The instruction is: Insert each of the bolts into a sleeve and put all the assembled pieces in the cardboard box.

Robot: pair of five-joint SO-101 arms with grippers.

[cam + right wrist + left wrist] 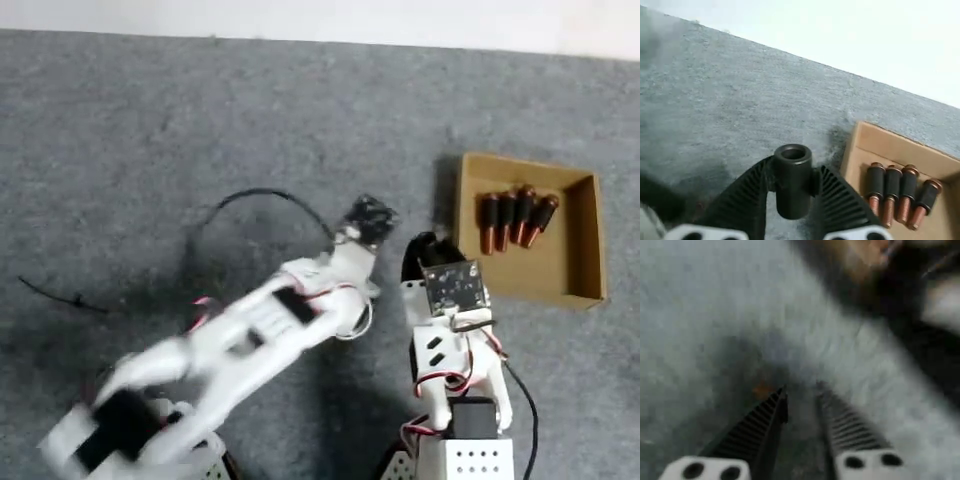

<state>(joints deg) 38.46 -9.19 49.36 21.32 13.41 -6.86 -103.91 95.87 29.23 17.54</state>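
My right gripper (793, 169) is shut on an upright black sleeve (791, 186) with its bore facing up; in the high view this gripper (422, 252) sits just left of the cardboard box (590, 250). Several copper bolts fitted into black sleeves (515, 220) lie side by side in the box (880, 142), and the right wrist view shows them (900, 192) too. My left gripper (368, 215) hangs over the grey carpet left of the right one. Its fingers (801, 390) stand a little apart, with a blurred orange spot, perhaps a bolt (760, 389), beside one fingertip.
Grey carpet covers the table, and a pale strip (400, 20) runs along its far edge. A black cable (260, 195) loops from the left arm. A thin black tie (60, 295) lies at the left. There is free carpet at the back and left.
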